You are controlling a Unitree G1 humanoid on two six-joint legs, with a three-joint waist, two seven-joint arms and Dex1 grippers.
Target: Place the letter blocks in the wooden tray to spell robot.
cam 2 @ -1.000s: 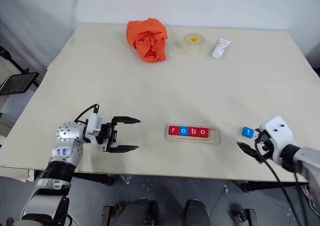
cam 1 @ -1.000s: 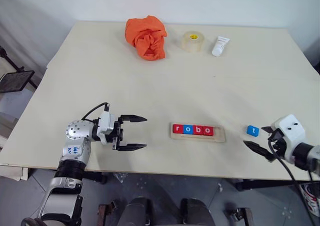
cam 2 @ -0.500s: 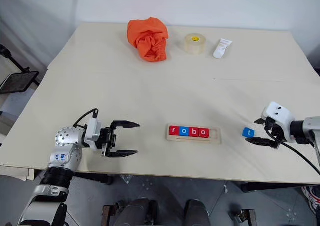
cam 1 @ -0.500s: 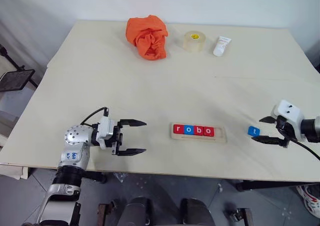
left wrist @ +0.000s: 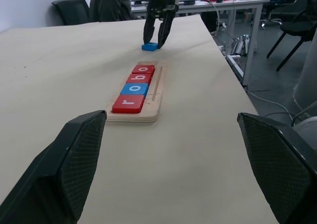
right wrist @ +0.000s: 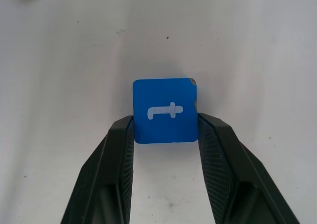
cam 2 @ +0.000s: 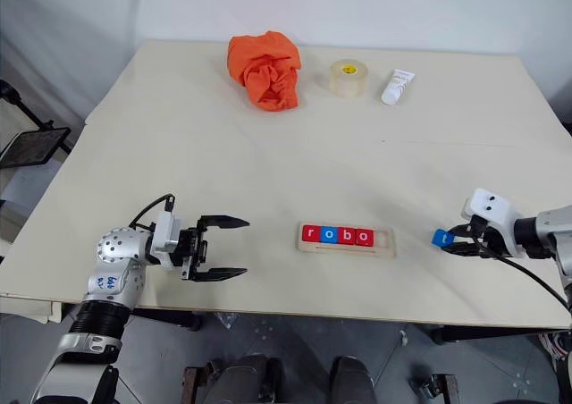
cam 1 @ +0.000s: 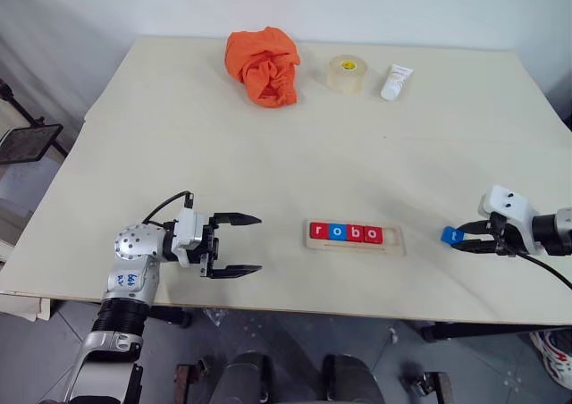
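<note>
The wooden tray [cam 1: 394, 238] lies near the table's front edge. It holds a red r [cam 1: 317, 231], a blue o [cam 1: 336, 232], a red b [cam 1: 355, 233] and a red o [cam 1: 373, 235], and its right end is bare. To the right of the tray the blue t block [right wrist: 165, 110] lies flat on the table. My right gripper [cam 1: 458, 239] is shut on it, one finger pressed against each side. My left gripper [cam 1: 258, 242] hovers open left of the tray, pointing at it, with nothing between its fingers.
An orange cloth [cam 1: 262, 64], a roll of clear tape [cam 1: 345, 73] and a white tube [cam 1: 394, 81] sit along the table's far side. The table's front edge [cam 1: 295, 310] runs just below the tray and both grippers.
My right gripper swung from below the t block round to its level, slid its fingers to either side of it and closed. The left gripper stayed in place.
</note>
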